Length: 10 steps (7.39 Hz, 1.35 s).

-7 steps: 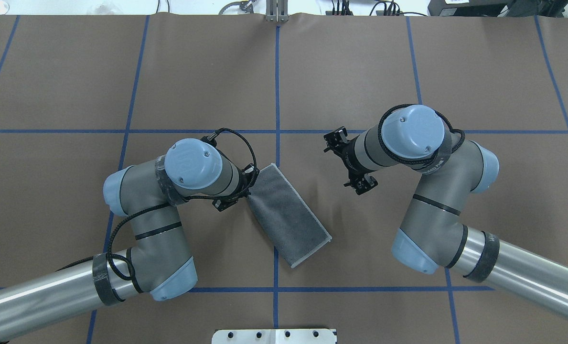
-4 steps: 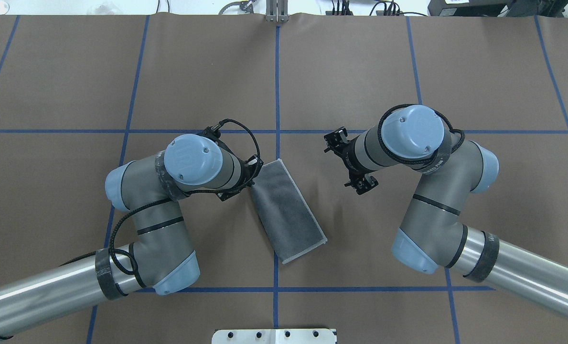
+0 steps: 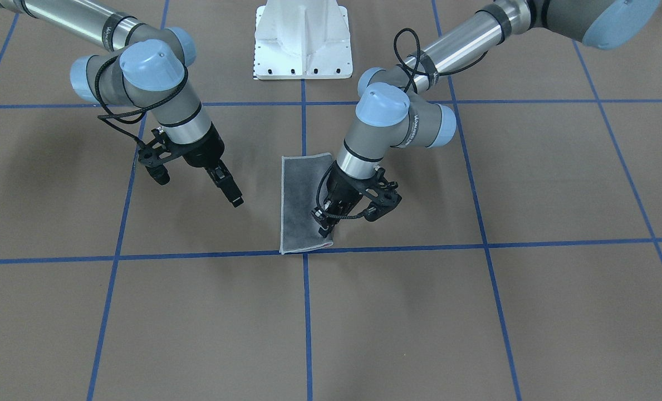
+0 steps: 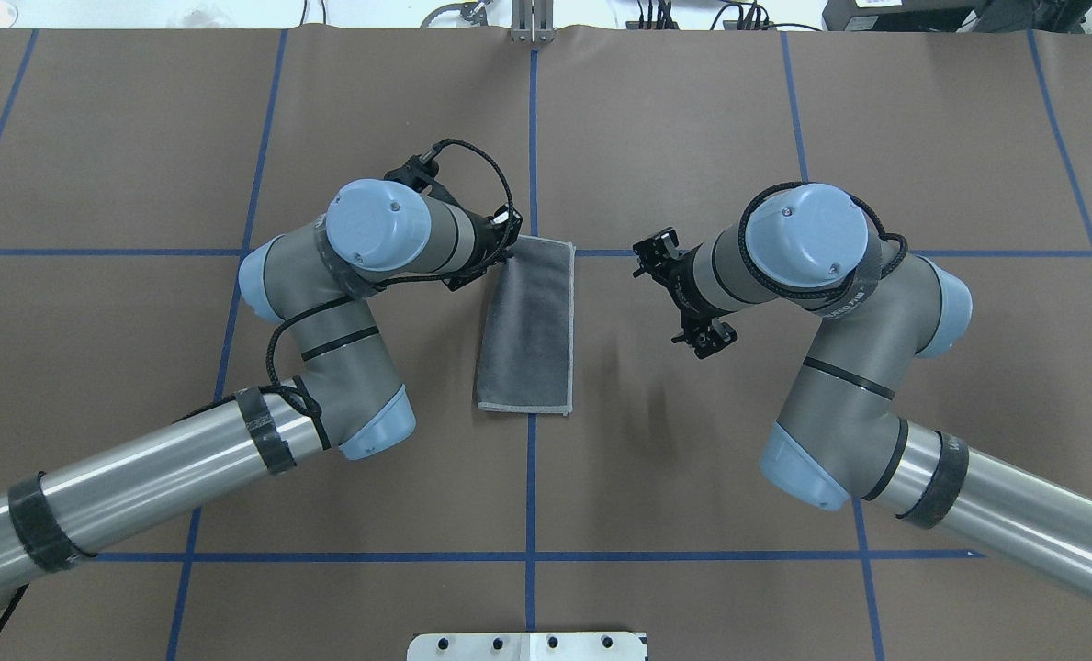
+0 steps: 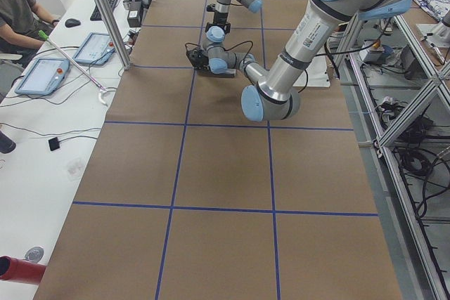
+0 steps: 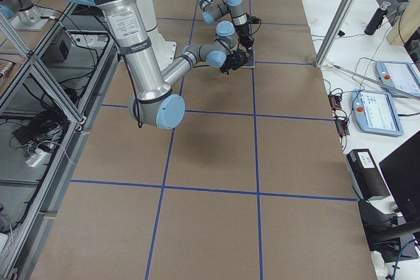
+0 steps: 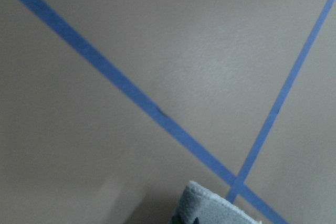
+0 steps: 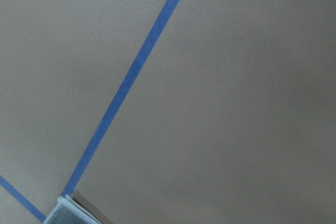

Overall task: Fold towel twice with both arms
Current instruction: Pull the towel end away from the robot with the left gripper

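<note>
The towel lies folded into a narrow rectangle, dark grey face up, along the table's centre tape line. My left gripper is shut on its corner farthest from the robot, where a thin pink edge shows. The left wrist view has that towel corner at its bottom edge. My right gripper hangs above bare table beside the towel, holding nothing; its fingers line up in that view, so I cannot tell their state. A towel corner shows low in the right wrist view.
Blue tape lines grid the brown table cover. The white pedestal base stands at the robot's edge. In the exterior left view a seated person and tablets are at a side desk.
My left arm has swung away from the robot, dragging the held corner; the towel turned from diagonal to straight along the centre line. The right arm shifted only slightly.
</note>
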Each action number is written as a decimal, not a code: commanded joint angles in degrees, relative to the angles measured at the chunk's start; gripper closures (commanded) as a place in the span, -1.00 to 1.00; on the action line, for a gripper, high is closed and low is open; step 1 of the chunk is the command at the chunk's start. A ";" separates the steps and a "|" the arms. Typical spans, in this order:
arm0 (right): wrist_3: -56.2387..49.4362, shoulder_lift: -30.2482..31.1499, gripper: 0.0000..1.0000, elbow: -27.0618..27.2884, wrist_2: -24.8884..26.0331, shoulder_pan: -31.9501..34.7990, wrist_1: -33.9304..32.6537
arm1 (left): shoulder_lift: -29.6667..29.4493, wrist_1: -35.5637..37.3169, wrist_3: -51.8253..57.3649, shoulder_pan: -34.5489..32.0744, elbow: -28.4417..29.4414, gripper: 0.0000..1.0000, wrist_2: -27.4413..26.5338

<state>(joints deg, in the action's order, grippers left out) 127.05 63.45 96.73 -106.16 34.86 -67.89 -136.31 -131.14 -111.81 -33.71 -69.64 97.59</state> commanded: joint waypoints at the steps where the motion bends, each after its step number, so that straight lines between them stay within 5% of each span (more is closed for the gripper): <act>1: -0.13 0.01 -1.00 0.04 -0.01 0.12 -0.13 | -2.21 -2.81 0.27 -1.79 3.02 -0.54 0.58; 3: -0.22 0.01 -1.00 0.04 -0.01 0.99 -0.22 | -0.21 -1.15 0.10 -3.63 -2.04 -0.61 7.93; 5: -0.22 -0.17 -1.00 0.22 -0.01 1.08 -0.22 | 9.61 -0.70 -1.91 -2.59 -13.10 -0.55 7.70; 8: -0.22 -0.08 -1.00 0.66 -0.45 1.52 -0.13 | 12.47 5.32 -5.79 6.16 -18.50 -0.34 -0.96; 10: -0.13 -0.17 -1.00 1.18 -1.23 1.61 -0.13 | 12.82 11.25 -5.79 8.91 -20.45 -0.27 -1.26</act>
<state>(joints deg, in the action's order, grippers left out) 126.84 63.32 97.52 -106.82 36.42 -68.03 -123.88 -122.79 -117.52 -27.22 -89.09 97.23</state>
